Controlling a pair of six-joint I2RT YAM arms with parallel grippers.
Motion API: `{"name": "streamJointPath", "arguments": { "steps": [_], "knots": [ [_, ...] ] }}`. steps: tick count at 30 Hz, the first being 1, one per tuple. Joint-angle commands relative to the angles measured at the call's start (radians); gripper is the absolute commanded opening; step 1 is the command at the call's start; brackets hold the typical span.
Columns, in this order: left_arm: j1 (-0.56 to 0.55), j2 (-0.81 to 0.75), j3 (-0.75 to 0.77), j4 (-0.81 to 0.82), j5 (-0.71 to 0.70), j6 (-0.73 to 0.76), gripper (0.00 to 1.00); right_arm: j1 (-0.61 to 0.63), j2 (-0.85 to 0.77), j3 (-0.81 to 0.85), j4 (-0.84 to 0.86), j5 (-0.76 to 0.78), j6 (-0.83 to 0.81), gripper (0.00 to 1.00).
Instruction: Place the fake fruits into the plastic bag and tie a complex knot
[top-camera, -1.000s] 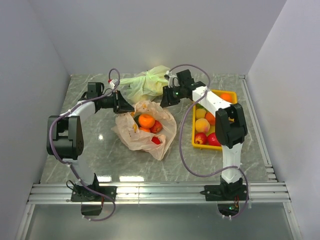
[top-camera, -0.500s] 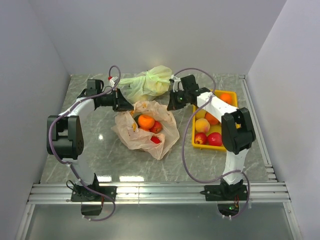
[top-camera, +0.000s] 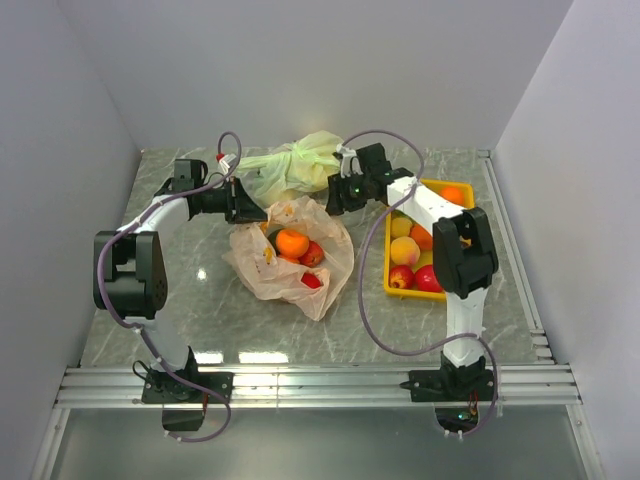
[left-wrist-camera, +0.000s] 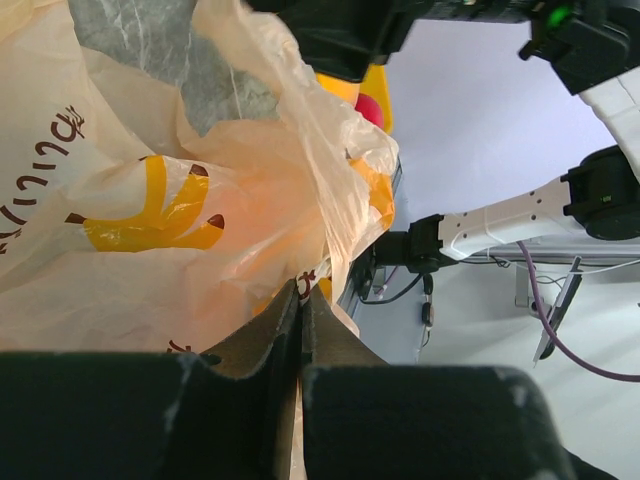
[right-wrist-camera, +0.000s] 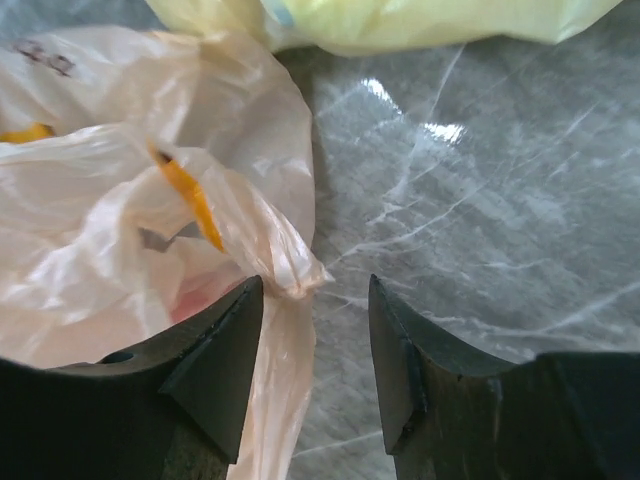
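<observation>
Crinkly peach-orange translucent plastic bag (top-camera: 285, 285) mid-frame, small glossy fake fruits (top-camera: 293, 242) inside. L gripper (left-wrist-camera: 300, 300) clamped on upper-left rim. R gripper (right-wrist-camera: 312, 290) jaws apart, upper-right rim tip btwn. Grey marble table (right-wrist-camera: 480, 200) right of it.

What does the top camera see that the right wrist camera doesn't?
Only the top view shows the yellow tray with fruits, the orange inside the plastic bag, and the left hand at the bag's rim. Only the right wrist view shows, close up, that the right hand is open, with a twisted bag corner at its gap. Both show the plastic bag, the pale yellow-green bag and the marble table.
</observation>
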Motion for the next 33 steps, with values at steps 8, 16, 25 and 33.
{"name": "streamJointPath", "arguments": {
  "steps": [8,16,25,33],
  "knots": [
    [0.006,-0.021,0.056,-0.015,0.022,0.049,0.10,0.037,0.031,0.034,-0.064,-0.009,-0.069,0.11],
    [0.014,-0.074,0.214,-0.164,-0.110,0.212,0.45,-0.029,-0.206,-0.084,-0.012,-0.024,0.017,0.00],
    [-0.078,-0.246,0.388,-0.415,-0.299,0.602,0.65,-0.030,-0.354,-0.201,0.043,0.038,0.135,0.00],
    [-0.615,-0.452,0.100,-0.523,-0.808,1.071,0.59,-0.030,-0.380,-0.198,0.011,0.056,0.155,0.00]
  ]
}}
